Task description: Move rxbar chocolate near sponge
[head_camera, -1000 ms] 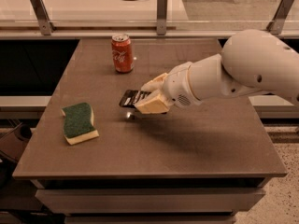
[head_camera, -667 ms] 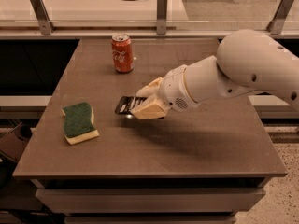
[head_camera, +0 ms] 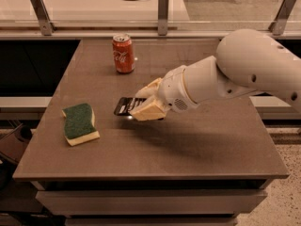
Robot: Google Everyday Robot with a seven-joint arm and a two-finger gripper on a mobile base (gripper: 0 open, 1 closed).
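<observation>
Right of the sponge (head_camera: 79,122) and slightly farther back on the table (head_camera: 197,154): gripper (head_camera: 146,105), cream fingers opening at the rxbar chocolate (head_camera: 124,106); black wrapper poking out leftward from the fingers toward the sponge, apart from it, bare tabletop between; roughly flat, white lettering faintly showing; cannot tell whether touching the surface or just above it; behind the sponge and to its right, well apart, near the far edge: red soda can (head_camera: 123,53), upright; thick white arm (head_camera: 235,74) entering from far right of the sponge.
</observation>
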